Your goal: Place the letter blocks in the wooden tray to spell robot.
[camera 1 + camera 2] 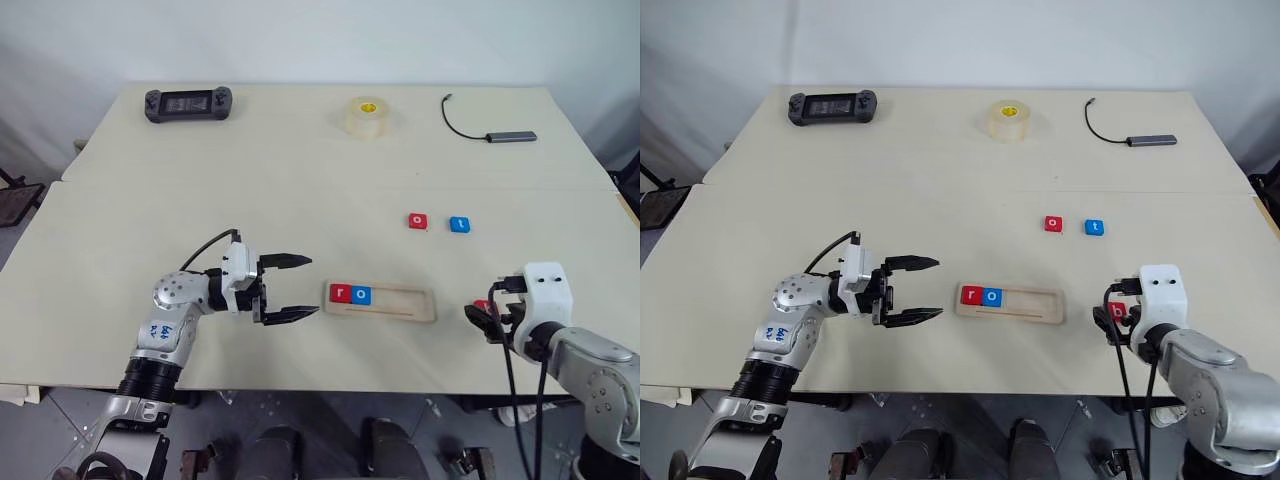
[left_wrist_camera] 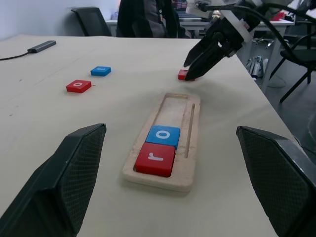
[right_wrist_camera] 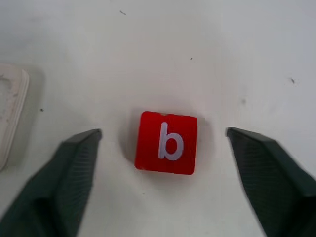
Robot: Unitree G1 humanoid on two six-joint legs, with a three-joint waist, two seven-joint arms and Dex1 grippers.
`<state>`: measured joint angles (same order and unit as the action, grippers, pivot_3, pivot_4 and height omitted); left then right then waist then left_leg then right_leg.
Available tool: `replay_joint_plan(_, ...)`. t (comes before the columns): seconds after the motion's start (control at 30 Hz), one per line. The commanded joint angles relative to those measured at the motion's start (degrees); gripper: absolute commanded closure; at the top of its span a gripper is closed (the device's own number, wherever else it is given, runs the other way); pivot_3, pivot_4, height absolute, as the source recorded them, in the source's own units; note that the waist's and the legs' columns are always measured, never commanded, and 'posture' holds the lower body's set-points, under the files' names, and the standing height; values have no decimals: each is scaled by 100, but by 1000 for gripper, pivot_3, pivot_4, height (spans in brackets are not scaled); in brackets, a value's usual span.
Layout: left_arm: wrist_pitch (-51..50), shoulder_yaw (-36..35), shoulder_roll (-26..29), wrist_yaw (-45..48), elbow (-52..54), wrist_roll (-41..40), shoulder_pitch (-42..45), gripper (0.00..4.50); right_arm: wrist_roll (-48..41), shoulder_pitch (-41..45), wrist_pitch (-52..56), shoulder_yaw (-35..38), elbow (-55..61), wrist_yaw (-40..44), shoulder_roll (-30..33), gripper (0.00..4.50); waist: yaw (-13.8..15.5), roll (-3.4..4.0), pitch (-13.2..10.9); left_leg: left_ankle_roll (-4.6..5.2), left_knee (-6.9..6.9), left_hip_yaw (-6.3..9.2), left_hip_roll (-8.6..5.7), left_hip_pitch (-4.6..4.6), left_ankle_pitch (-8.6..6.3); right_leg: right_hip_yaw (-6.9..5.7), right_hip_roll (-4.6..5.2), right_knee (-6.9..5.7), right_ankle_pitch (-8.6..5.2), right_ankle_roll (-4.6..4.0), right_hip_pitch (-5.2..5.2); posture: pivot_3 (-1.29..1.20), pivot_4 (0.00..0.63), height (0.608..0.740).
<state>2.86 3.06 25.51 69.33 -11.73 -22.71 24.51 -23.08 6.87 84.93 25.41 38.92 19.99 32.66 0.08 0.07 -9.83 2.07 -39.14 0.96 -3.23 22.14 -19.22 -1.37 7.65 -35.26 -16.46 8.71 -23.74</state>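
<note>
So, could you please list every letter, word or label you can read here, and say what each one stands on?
"r": red block at the near end of the tray.
"o": blue block next to it in the tray.
"b": red block on the table, between the right gripper's open fingers.
"o": red block on the table.
"t": blue block beside it.
Marks on the left arm's shell: too small to read.
</note>
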Motion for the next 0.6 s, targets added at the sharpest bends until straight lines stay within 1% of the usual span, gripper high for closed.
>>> replay_joint_plan(0.03, 111, -111, 72, -44, 256, -5, -119, 0, -257, -338, -1021, 215, -274, 1075, 828, 39, 1, -1, -1, 1, 1, 1, 1, 0, -1, -4, -1, 6, 0, 0, 4, 0, 150, 740)
replay_joint_plan(0.1, 119, -113, 77, -61, 288, -8, -149, 0, -236, -634, -1804, 156, -625, 1702, 1343, 39, 11, -1, -1, 2, 3, 0, 1, 1, -1, -4, -2, 14, 1, 2, 6, 0, 150, 740)
replay_joint_plan(0.23, 122, -102, 91, -57, 376, -26, -171, 0, 168, -1318, -4425, -10, -1871, 3540, 2324, 39, 15, -5, -3, 8, 2, -4, 2, -2, -1, -6, -3, 27, 6, 11, 18, 0, 150, 740)
replay_joint_plan(0.3, 121, -96, 100, -14, 410, -51, -148, 0, 379, -1413, -5641, -173, -2606, 4309, 2671, 39, 7, -5, -3, 9, 2, -6, 3, -4, -1, -7, -4, 30, 7, 13, 21, 0, 150, 740)
replay_joint_plan(0.37, 127, -53, 105, 73, 433, -56, -113, 0, 619, -1193, -6770, -486, -3465, 4895, 2926, 39, -2, -6, -4, 9, 1, -11, 4, -9, -1, -5, -4, 31, 8, 15, 26, 0, 150, 740)
replay_joint_plan(0.43, 129, -29, 105, 149, 434, -65, -87, 0, 757, -914, -7452, -761, -4074, 5237, 3045, 39, -23, -7, -4, 9, 0, -12, 6, -11, -1, -6, -5, 32, 8, 15, 27, 0, 150, 740)
replay_joint_plan(0.47, 128, 17, 102, 196, 467, -52, -80, 0, 833, -633, -7838, -990, -4468, 5473, 3055, 39, -28, -6, -4, 8, 0, -14, 7, -12, -1, -5, -5, 32, 8, 16, 26, 0, 150, 740)
replay_joint_plan(0.53, 109, 81, 117, 304, 519, -48, -72, 0, 990, -137, -8425, -1380, -5036, 5789, 3013, 39, -35, -6, -4, 5, 0, -16, 14, -13, 1, -6, -8, 36, 8, 15, 26, 0, 150, 740)
replay_joint_plan(0.6, 85, 97, 125, 334, 562, -56, -77, 0, 1161, 325, -8751, -1693, -5448, 5876, 2919, 39, -29, -6, -4, 3, -1, -16, 14, -13, 2, -7, -6, 35, 8, 16, 25, 0, 150, 740)
